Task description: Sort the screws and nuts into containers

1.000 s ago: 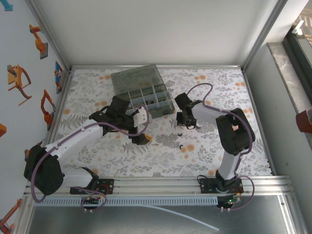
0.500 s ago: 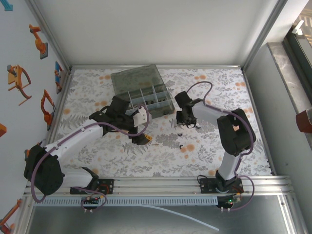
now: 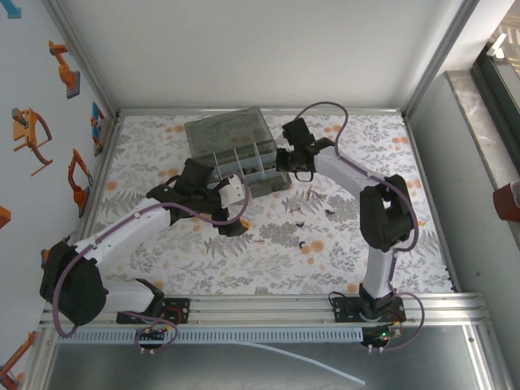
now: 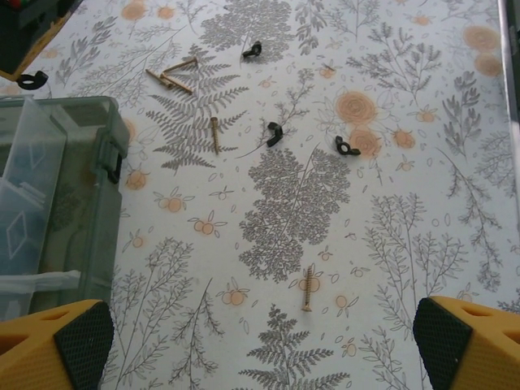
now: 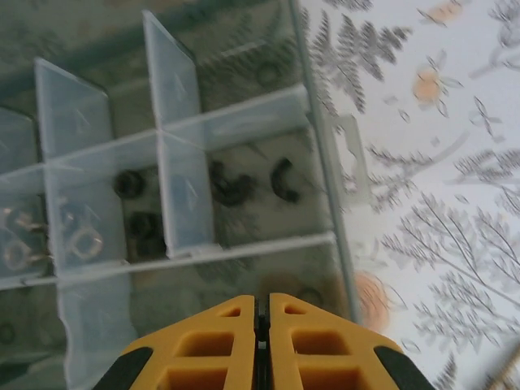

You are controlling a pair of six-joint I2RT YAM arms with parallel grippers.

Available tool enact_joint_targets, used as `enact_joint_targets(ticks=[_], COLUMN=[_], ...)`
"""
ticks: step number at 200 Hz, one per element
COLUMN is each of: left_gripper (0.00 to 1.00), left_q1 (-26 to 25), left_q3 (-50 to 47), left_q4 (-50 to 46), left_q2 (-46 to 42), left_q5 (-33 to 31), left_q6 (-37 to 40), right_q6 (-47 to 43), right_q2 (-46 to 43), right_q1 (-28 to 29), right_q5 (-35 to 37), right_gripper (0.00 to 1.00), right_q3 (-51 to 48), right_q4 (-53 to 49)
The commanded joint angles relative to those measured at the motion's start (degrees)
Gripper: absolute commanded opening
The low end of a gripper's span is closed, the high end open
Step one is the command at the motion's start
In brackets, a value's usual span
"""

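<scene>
Hovering above the smoky-grey organiser box (image 5: 319,162), my right claw (image 5: 262,341) is pointing down at the containers (image 5: 183,187), its yellow fingers (image 5: 203,357) clenched together. Whether anything tiny is pinched between them, I cannot tell. Below it, black nuts (image 5: 231,185) are lying in two neighbouring compartments of the middle row, and silver rings (image 5: 81,241) are sitting in the one further left. Seen from above, the box is sitting at the far middle of the floral table (image 3: 268,260), its lid (image 3: 227,128) lying open behind it. My left claw (image 4: 260,349) is hanging released, fingers spread wide, just beside a corner of the box and looking over loose parts. Brass-coloured screws (image 4: 214,134) and black wing nuts (image 4: 275,134) are lying scattered on the table — most apart from one another, a few screws bunching together at the far side.
</scene>
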Motion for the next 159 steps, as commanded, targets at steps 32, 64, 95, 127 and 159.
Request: enact_joint_targets(ticks=[32,64,95,127,159], left_gripper=[0.97,0.97,0.97,0.97,0.97], left_q1=[1.0,1.3,1.3,0.8,-2.4], left_q3=[1.0,1.0,1.1,0.8,0.9], left_q4=[1.0,1.2,1.0,1.0,1.6], left_q2=[-2.0,-2.3,-2.3,-2.4,-1.4], left_q5=[-2.6,-1.7,1.2,6.8,11.2], left_q6=[-0.6,-0.6,-1.0,-1.5,-2.6], right_q6=[-1.8,-2.3,-3.2,-1.7,3.6], right_q2=[11.0,10.1,4.0,-8.7,-18.5], right_q1=[0.5,0.5,0.4,-0.1,-1.6], right_q5=[-3.8,-2.2,1.1,8.0,13.7], right_gripper=[0.11,0.27,0.32,0.34,0.35], right_q3=[10.2,9.3,4.9,-7.2,-22.6], right_q4=[2.8,4.7,4.6,1.5,-5.5])
